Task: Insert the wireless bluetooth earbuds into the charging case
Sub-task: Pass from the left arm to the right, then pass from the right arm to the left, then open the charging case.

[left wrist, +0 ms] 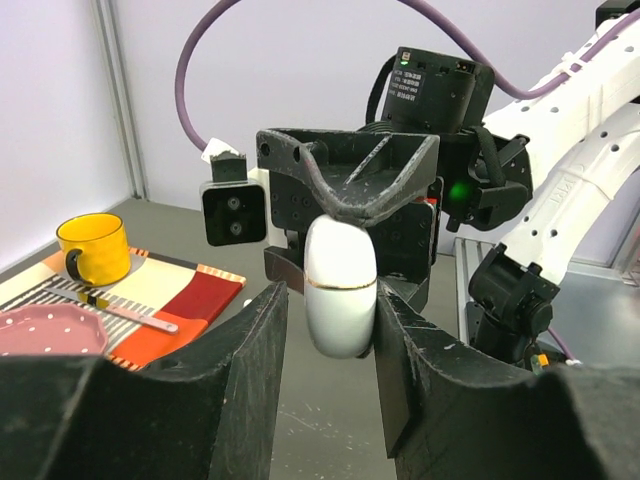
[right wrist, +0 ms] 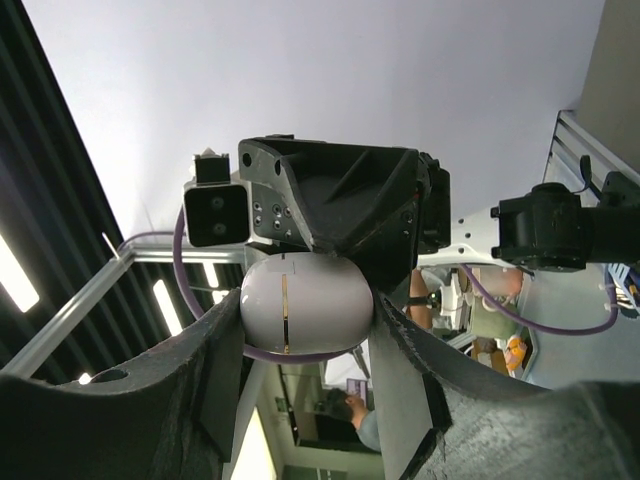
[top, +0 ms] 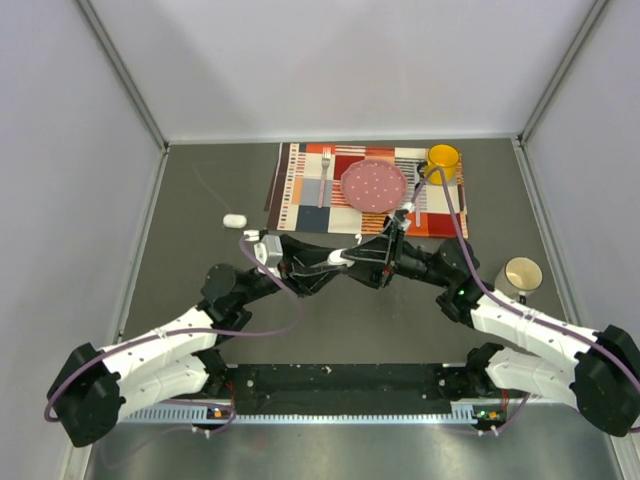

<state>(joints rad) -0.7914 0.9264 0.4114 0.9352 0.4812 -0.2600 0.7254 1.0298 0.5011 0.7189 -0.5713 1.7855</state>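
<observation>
You had the case (left wrist: 340, 290) up in the air between the two arms, over the middle of the table (top: 190, 190), with its seam shut. Your right gripper (right wrist: 308, 322) was clamped on it end to end, so the case's long axis ran straight from one right finger to the other. Your left gripper (left wrist: 330, 300) faced it from the other side with a finger on either flank, across the short axis and level with the seam. The left wrist view showed those fingers hard by the case's sides. Whether they pressed it or stood just off it, you could not tell.

Neither gripper carried a bud. The one likely earbud (top: 234, 220) lay on the table just off the mat's front edge, just beyond the case and slightly to the right of it. It lay just beyond your grippers, close by the right one. It was too small in the top view to be sure of, or to read its axis.

Judged from this, your next move hinged on the left fingers closing on the case so the right could let go. After that the right arm would be the one to swing out for the bud.
</observation>
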